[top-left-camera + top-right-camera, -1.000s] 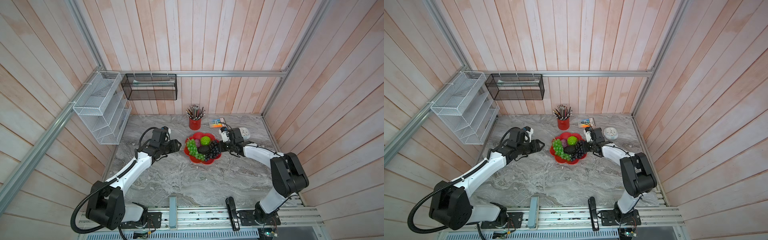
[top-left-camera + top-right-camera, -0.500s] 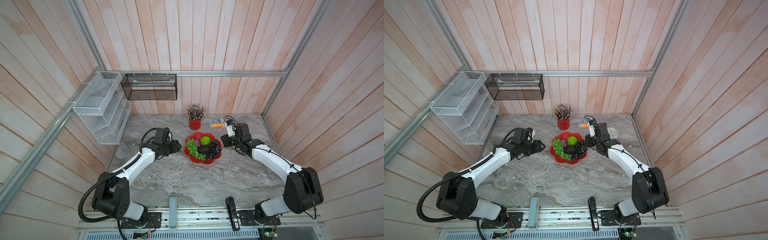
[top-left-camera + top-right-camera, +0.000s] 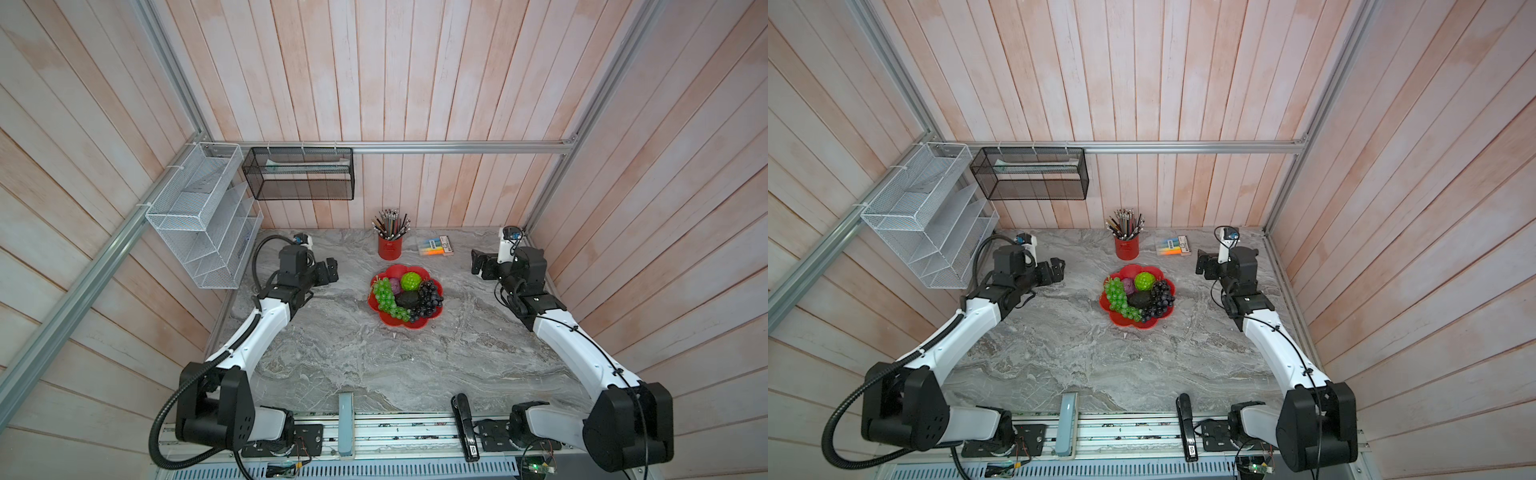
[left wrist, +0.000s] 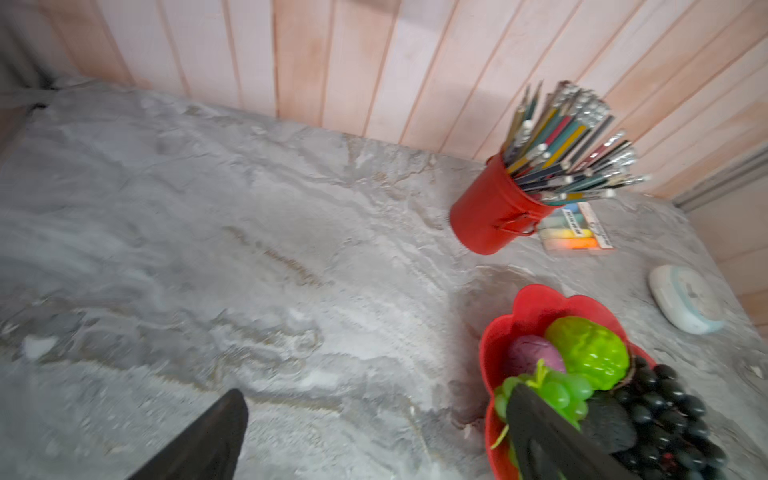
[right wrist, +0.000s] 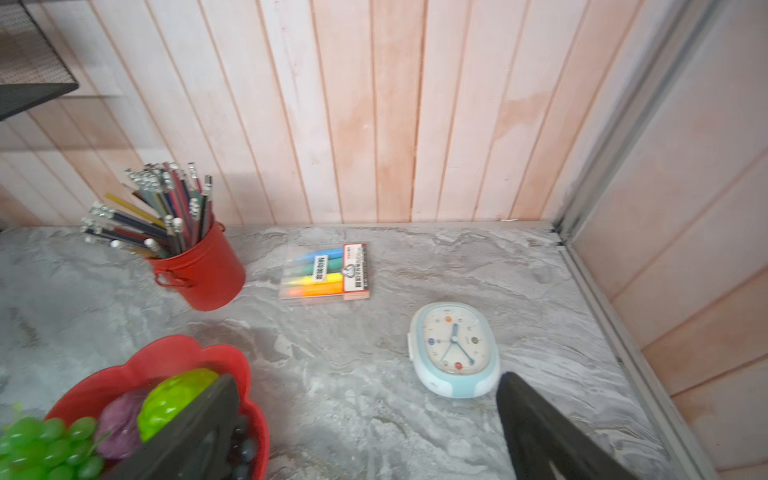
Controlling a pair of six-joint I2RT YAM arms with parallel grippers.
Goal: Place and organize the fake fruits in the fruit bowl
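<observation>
— Left gripper (image 3: 331, 270): how does it stand?
— Spread wide, with nothing between its fingers (image 4: 199, 436). It hangs over the marble table (image 3: 332, 353), well apart from the fruit bowl (image 3: 415, 325), on the bowl's left.
— And the right gripper (image 3: 477, 266)?
— Spread wide too, and empty. It is well apart from the bowl, on its right.
— Where is the bowl?
— It sits flat on the table, and the red pencil cup (image 3: 390, 248) stands just behind it.
— What lies in it?
— All five fruits.
— The green grape bunch (image 3: 384, 297) curves along the bowl's left side to its front.
— The purple-black grape bunch (image 3: 428, 299) fills the right side.
— The bumpy lime-green ball (image 3: 410, 281) sits at the back, touching the dark grapes.
— The dark rough oval (image 3: 409, 300) lies at the bowl's centre, between the two bunches.
— Smallest is the small purple ball (image 3: 395, 285), at the back left. It is tucked between the green grapes and the lime-green ball.
</observation>
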